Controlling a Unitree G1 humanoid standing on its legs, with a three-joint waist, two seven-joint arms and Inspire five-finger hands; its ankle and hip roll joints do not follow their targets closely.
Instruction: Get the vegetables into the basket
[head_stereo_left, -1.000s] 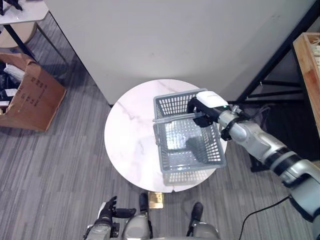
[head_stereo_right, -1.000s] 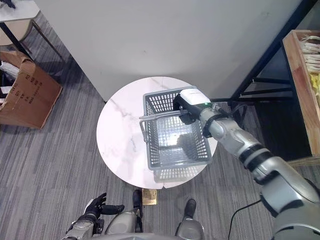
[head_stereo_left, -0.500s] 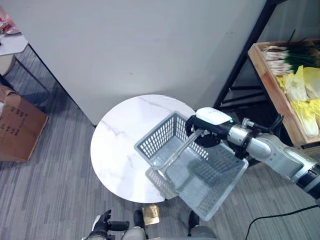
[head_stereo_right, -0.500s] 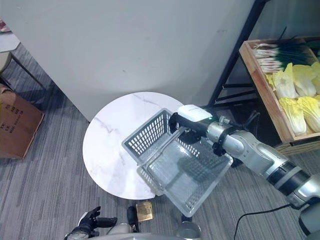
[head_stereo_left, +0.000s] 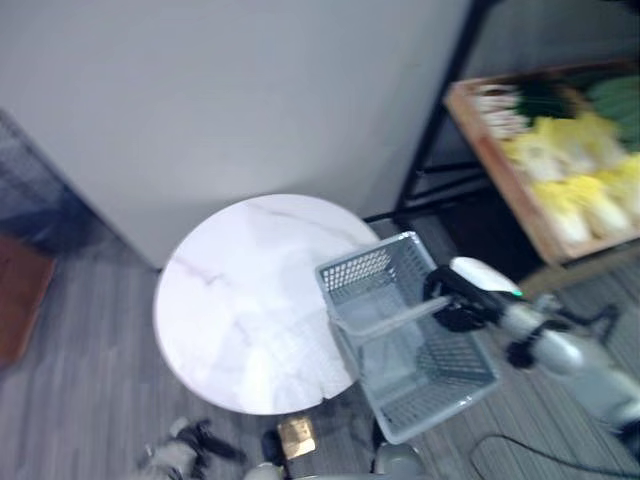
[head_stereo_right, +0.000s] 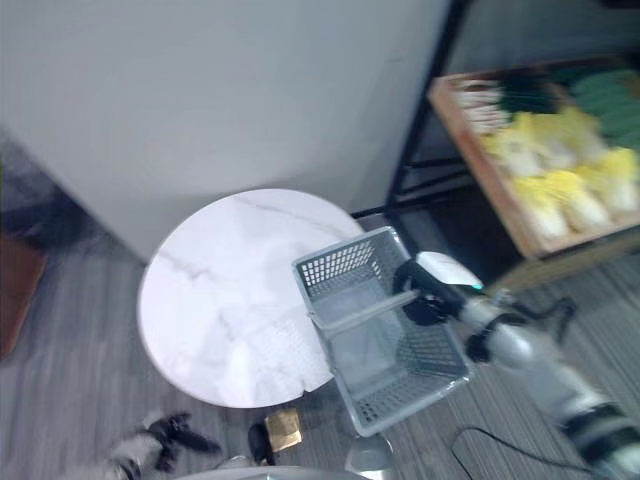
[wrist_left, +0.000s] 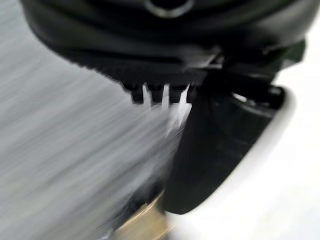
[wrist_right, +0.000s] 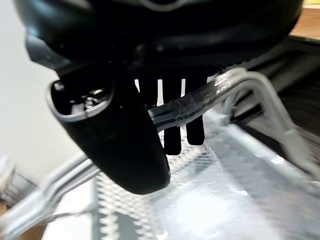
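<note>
The right wrist view shows the right hand curled around the basket handle. The eye views show the basket beyond the table's right edge, vegetables in a crate. The left hand hangs low, its fingers unclear.

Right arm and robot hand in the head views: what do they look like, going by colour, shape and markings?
The right arm is silver-grey and rounded, broken by dark bands at its joints. It ends in a dark right robot hand whose back carries a smooth white cover with a small green light at its edge. The right wrist view shows black fingers in a row beside a thick, glossy black thumb.
</note>
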